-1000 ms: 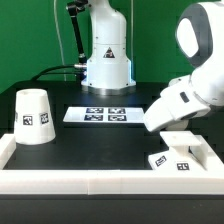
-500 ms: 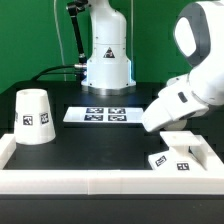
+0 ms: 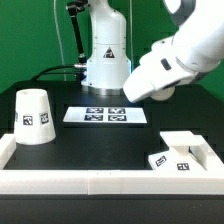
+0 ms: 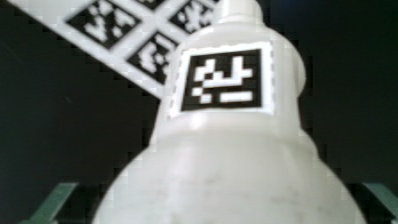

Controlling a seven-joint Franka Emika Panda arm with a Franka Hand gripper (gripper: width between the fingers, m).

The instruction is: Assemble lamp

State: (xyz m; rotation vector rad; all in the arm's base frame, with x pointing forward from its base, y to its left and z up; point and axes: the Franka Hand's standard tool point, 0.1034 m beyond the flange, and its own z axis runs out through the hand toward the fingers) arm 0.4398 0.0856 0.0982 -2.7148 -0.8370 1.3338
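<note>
When the scene is read from the exterior view's left, the shade [image 3: 31, 115] is found first. It stands upright on its wide mouth, right beside the left end of the white border. Next comes the marker board [image 3: 105, 116], lying flat at the middle of the table.

Above and just to the right of that board the arm [image 3: 160, 65] is held high over the table. The claw itself cannot be made out in the exterior view. In the wrist view the gripper [image 4: 214, 205] is seen held wide around the bulb [image 4: 222, 110], with the fingers [image 4: 64, 200] pressed against its rounded flanks. The bulb's long axis runs straight out from the claw. Its wide end is gripped and its narrow stem is pointed away toward the table, where the marker board shows beyond it.

Farthest right, the base [image 3: 178, 157] lies flat in the corner of the white border [image 3: 100, 181].

The coming move is judged to turn on one relation. The base lies lower than the held bulb and to the exterior view's right of it. The stem would therefore have to be carried rightward and downward, with its axis kept upright over the base.
</note>
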